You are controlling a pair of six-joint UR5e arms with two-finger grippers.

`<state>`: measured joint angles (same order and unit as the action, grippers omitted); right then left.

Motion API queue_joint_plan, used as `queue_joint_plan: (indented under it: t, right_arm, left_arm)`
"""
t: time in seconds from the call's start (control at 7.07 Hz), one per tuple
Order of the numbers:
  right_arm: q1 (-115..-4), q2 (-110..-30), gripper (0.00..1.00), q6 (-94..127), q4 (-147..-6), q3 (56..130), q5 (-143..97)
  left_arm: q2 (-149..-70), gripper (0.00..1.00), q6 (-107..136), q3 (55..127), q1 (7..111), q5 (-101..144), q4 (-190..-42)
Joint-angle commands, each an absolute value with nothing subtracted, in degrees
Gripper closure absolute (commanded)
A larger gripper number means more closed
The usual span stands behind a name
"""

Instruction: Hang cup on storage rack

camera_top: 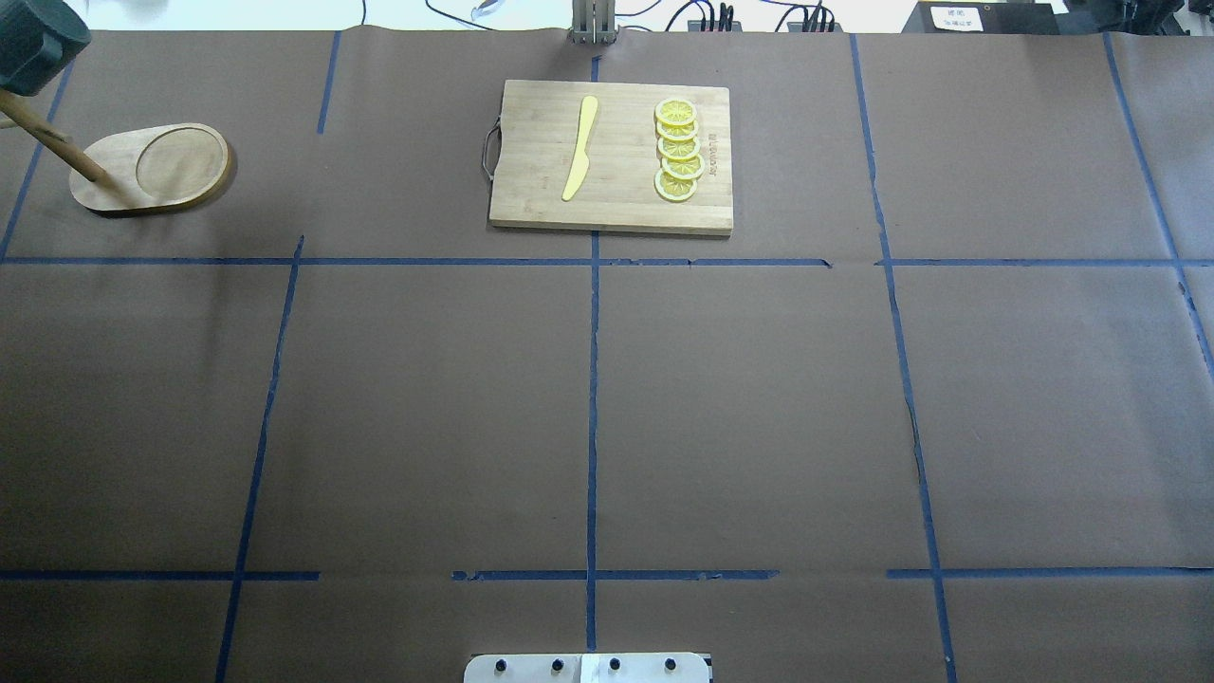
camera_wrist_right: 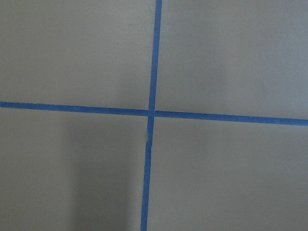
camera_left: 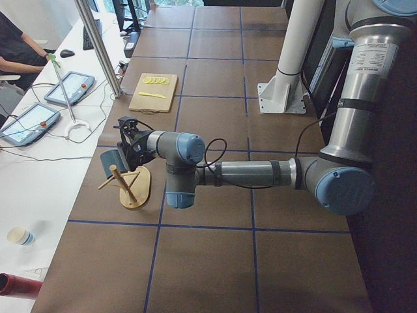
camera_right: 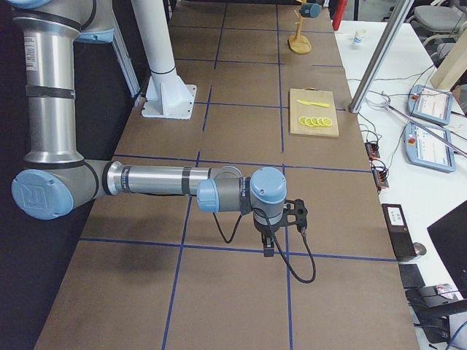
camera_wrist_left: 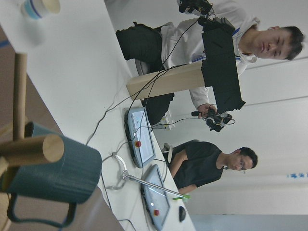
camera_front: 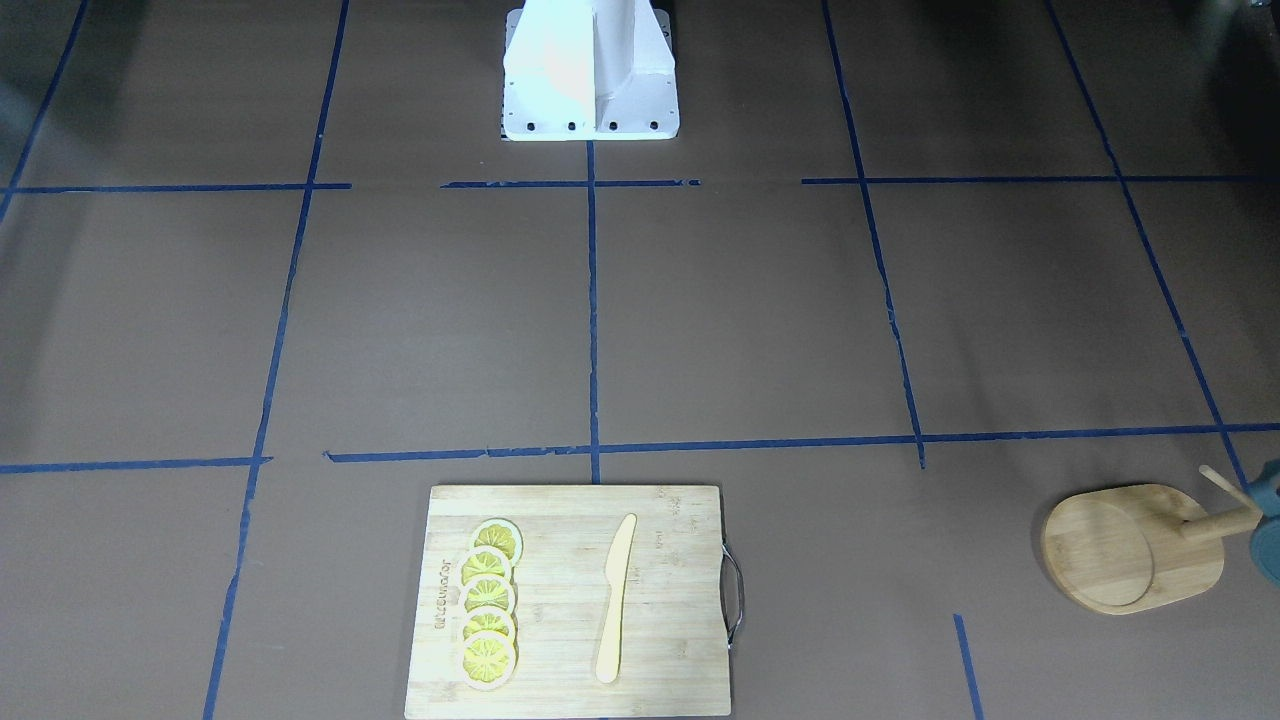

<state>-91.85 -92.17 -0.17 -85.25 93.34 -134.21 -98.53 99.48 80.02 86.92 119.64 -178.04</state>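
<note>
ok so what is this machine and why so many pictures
A robot with two arms at a brown table. Each arm ends in an end effector, a two-finger clamp. Four fixed cameras look from above, the front and each table end; two more sit on the wrists. On the table lie a cutting board with lemon slices and a knife, and a bamboo storage rack. The left end effector is beside the cup at the rack; whether it grips it I cannot tell. The right end effector hangs over the table.

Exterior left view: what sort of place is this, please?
Probably a robotics lab: a table marked with a blue tape grid, a large robot arm reaching over it, and teach pendants on the side bench.
</note>
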Motion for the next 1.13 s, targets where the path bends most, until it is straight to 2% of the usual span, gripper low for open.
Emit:
queue_joint_plan:
  t: [0.0,0.14,0.42,0.99]
  right_arm:
    - [-91.8,-92.4,0.0,-0.2,-85.3,93.2,-134.2]
    - [-91.8,-92.5,0.0,-0.2,-85.3,93.3,-134.2]
    - [-91.8,-92.5,0.0,-0.3,-85.3,93.2,-134.2]
    - [-91.8,-92.5,0.0,-0.2,-85.3,93.2,-134.3]
  left_arm:
    - [-97.0,0.0,72.5,83.1,90.0,119.8,-165.5]
    - [-93.2,0.0,60.4,82.9,90.1,119.7,-164.5]
    - [-91.1,0.0,45.2,83.9,90.6,119.7,-156.8]
    - [-91.1,0.0,7.8,87.2,93.6,119.6,-122.9]
